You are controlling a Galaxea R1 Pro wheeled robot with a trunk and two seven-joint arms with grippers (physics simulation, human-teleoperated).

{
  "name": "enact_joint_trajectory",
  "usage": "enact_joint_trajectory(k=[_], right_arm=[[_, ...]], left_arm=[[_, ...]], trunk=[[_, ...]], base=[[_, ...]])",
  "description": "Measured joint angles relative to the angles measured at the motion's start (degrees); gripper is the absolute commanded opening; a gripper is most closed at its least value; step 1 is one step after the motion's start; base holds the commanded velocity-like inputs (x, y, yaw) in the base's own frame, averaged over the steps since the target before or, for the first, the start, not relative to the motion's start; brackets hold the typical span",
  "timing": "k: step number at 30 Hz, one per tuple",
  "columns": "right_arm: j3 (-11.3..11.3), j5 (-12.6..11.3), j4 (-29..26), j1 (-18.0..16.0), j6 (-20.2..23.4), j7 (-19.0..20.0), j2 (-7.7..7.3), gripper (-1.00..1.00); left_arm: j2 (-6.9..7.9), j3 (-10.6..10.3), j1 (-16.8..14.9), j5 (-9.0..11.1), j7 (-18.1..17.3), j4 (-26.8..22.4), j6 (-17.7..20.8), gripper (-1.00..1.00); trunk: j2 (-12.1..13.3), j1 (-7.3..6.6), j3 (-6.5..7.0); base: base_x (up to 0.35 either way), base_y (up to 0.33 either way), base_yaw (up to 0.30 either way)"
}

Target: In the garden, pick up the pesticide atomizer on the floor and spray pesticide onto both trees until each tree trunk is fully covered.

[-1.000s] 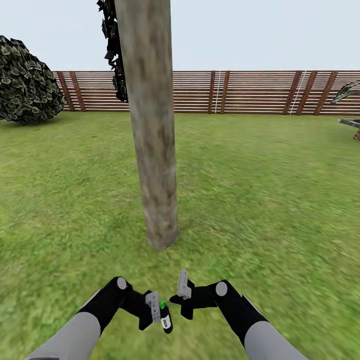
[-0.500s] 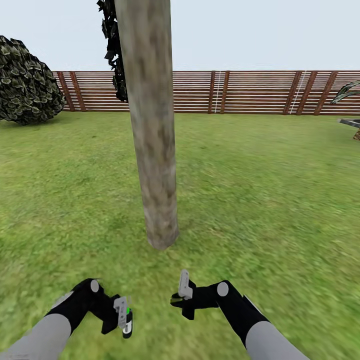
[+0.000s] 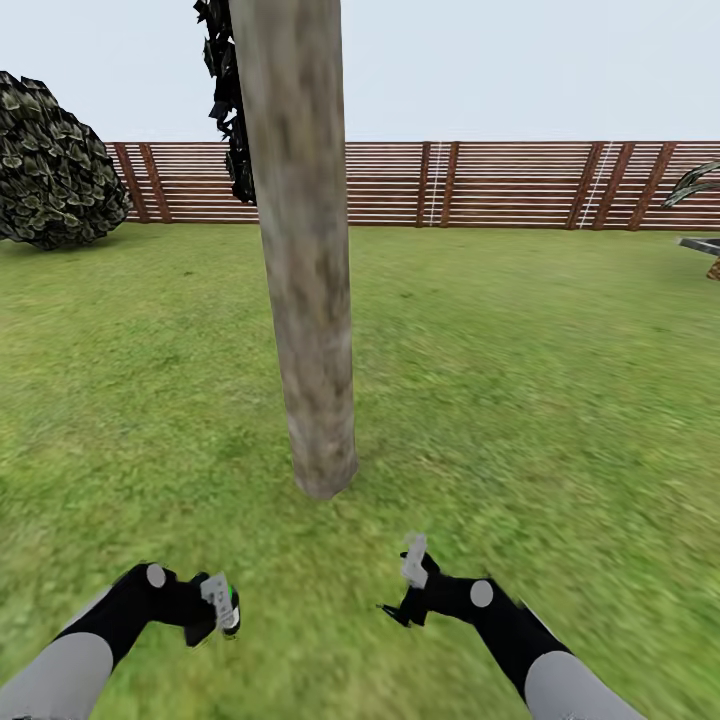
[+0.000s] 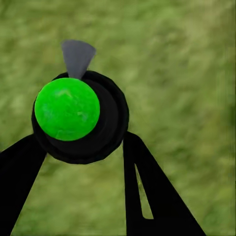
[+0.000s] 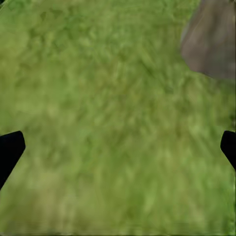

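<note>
Green lawn (image 3: 520, 400) spreads under the robot and runs back to the fence. Nearest the camera, the left gripper (image 3: 222, 606) hangs low at the robot's left, its fingers closed on the pesticide atomizer (image 3: 228, 606); in the left wrist view the bottle (image 4: 81, 117) sits between the two dark fingers (image 4: 147, 191), a round black body with a bright green disc on it and a small grey nozzle pointing away over the grass. At the robot's right, the right gripper (image 3: 413, 568) is held above the grass with nothing in it; in the right wrist view its two dark fingertips (image 5: 10, 150) sit at opposite edges, spread wide apart, with the foot of the trunk (image 5: 211, 42) beyond. Just ahead, between the two arms and a little farther out, the tree trunk (image 3: 305, 300) rises straight from the lawn, pale grey-brown and mottled, and neither gripper touches it. Farther back at the left stands a rounded dark bush (image 3: 50, 165), and dark foliage (image 3: 228, 90) hangs beside the trunk higher up. Closing the garden is a brown horizontal-slat wooden fence (image 3: 500, 185), under a pale sky.
</note>
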Motion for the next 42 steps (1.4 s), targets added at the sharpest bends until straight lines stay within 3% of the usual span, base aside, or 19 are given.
enact_joint_trajectory(k=[1,2,3,4,6,8,11,13,16,17,21,23,28,33,37,42], right_arm=[[-1.1,-0.05,1.22,0.02,0.0,-1.43,-0.07,1.0],[-5.04,0.09,4.57,0.06,-0.12,-5.5,-0.23,1.0],[-6.47,0.02,5.75,0.06,-0.15,-7.05,-0.35,1.0],[-10.46,0.04,8.77,0.08,-0.27,-11.35,-0.93,1.0],[-14.92,0.06,12.23,0.11,-0.46,-17.77,-2.05,1.0],[-16.77,0.07,14.06,0.2,-0.66,-22.56,-2.89,1.0],[-18.4,-0.96,16.13,1.61,-1.61,-32.69,-3.86,1.0],[-18.73,-2.45,16.34,3.64,-2.53,-36.46,-3.97,1.0],[-18.9,-6.11,16.43,6.28,-7.83,-41.32,-4.1,1.0],[-18.98,-8.44,16.47,7.27,-11.11,-43.09,-4.18,1.0],[-18.94,-12.46,16.48,9.29,-15.17,-44.69,-4.3,1.0],[-18.93,-13.0,16.51,9.61,-15.67,-44.84,-4.31,1.0],[-18.93,-13.31,16.52,9.87,-15.97,-44.87,-4.39,1.0],[-18.99,-13.51,17.32,10.15,-16.08,-45.26,-4.46,1.0],[-18.99,-13.53,19.19,10.37,-16.03,-45.22,-4.41,1.0],[-18.92,-13.58,20.4,10.4,-16.02,-45.14,-4.2,1.0]], left_arm=[[-0.07,0.79,0.01,0.32,1.14,0.54,0.0,-1.0],[-0.24,3.06,0.03,1.5,4.37,2.51,-0.08,-1.0],[-0.29,3.86,0.03,2.09,5.54,3.27,-0.13,-1.0],[-0.33,5.65,0.04,3.59,8.61,5.36,-0.24,-1.0],[-0.35,7.54,0.04,6.07,12.33,7.8,-0.33,-1.0],[-0.36,8.97,0.05,8.54,14.83,9.14,-0.39,-1.0],[-0.35,11.85,0.81,16.98,20.3,11.04,-0.48,-1.0],[-0.32,12.32,1.15,20.4,22.37,11.41,-0.49,-1.0],[-0.35,12.57,1.32,23.9,25.75,12.25,-0.27,-1.0],[-0.39,12.59,1.39,25.24,27.63,12.93,-0.13,-1.0],[-0.53,12.53,1.38,26.91,30.84,16.0,-0.02,-1.0],[-0.6,12.54,1.36,27.18,31.27,16.62,0.06,-1.0],[-0.58,12.75,1.35,27.21,31.66,16.97,2.69,-1.0],[-0.65,12.71,0.75,26.92,31.72,16.23,13.31,-1.0],[-0.87,12.7,0.43,26.95,31.67,16.12,14.73,-1.0],[-2.46,12.33,0.35,26.8,31.66,14.29,15.62,-1.0]], trunk=[[0.0,0.0,0.0],[0.0,0.0,-0.01],[0.0,0.0,0.0],[0.0,0.0,0.0],[0.0,0.0,0.0],[0.0,0.0,0.0],[0.0,0.0,-0.01],[0.0,0.0,-0.01],[0.0,0.0,0.0],[0.0,0.0,-0.01],[0.0,0.0,0.0],[0.0,0.0,0.0],[0.0,0.0,0.0],[0.0,0.0,0.0],[0.0,0.0,0.0],[0.0,0.0,0.0]], base=[[0.0,0.0,0.0],[0.0,0.0,0.0],[0.0,0.0,0.0],[0.0,0.0,0.0],[0.0,0.0,0.0],[0.0,0.0,0.0],[0.0,0.0,0.0],[0.0,0.0,0.0],[0.0,0.0,0.0],[0.0,0.0,0.0],[0.0,0.0,0.0],[0.0,0.0,0.0],[0.0,0.0,0.0],[0.0,0.0,-0.086],[0.0,0.0,-0.266],[0.0,0.0,-0.295]])
